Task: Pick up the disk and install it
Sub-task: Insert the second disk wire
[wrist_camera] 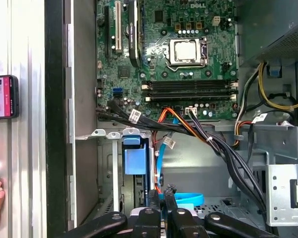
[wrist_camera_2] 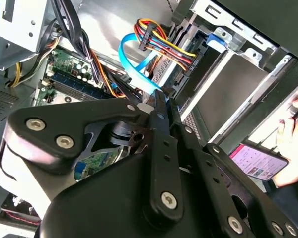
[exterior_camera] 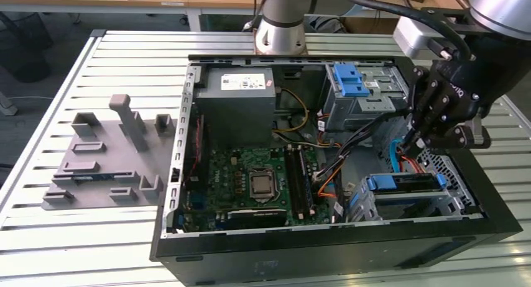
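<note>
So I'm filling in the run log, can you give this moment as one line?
gripper: shut, inside computer case, over drive cage | disk: seated in cage, not held | blue cable: beside gripper

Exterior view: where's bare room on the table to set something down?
Bare slats run along the table's far edge, behind the grey fixture, and along the near edge. Crowded inside the computer case, where the gripper hangs among cables.
</note>
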Robot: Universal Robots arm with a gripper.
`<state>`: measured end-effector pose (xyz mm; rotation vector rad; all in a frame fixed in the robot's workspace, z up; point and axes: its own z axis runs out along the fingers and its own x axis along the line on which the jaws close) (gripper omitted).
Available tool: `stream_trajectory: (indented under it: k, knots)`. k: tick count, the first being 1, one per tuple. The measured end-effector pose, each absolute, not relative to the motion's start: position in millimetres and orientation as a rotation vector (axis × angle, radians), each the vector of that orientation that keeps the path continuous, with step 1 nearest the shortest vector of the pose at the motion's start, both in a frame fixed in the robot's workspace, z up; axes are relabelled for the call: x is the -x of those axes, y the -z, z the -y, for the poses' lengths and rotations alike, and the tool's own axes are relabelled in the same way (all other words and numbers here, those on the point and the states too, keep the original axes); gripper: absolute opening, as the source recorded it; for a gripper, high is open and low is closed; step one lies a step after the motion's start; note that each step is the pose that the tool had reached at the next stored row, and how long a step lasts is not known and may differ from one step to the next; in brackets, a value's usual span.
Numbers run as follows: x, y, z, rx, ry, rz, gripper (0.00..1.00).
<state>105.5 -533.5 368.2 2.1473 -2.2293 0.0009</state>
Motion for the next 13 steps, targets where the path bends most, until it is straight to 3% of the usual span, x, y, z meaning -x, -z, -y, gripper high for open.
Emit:
stream_trajectory:
  k: [5,6,13]
  knots:
    - [-105.5,-364.2,533.5,-2.145,-0.007,2.227,0.17]
    - [-105.4,-363.4,533.5,-2.145,-0.009,2.227,0.24]
    - [-105.4,-356.4,534.2,-2.143,-0.014,2.226,0.24]
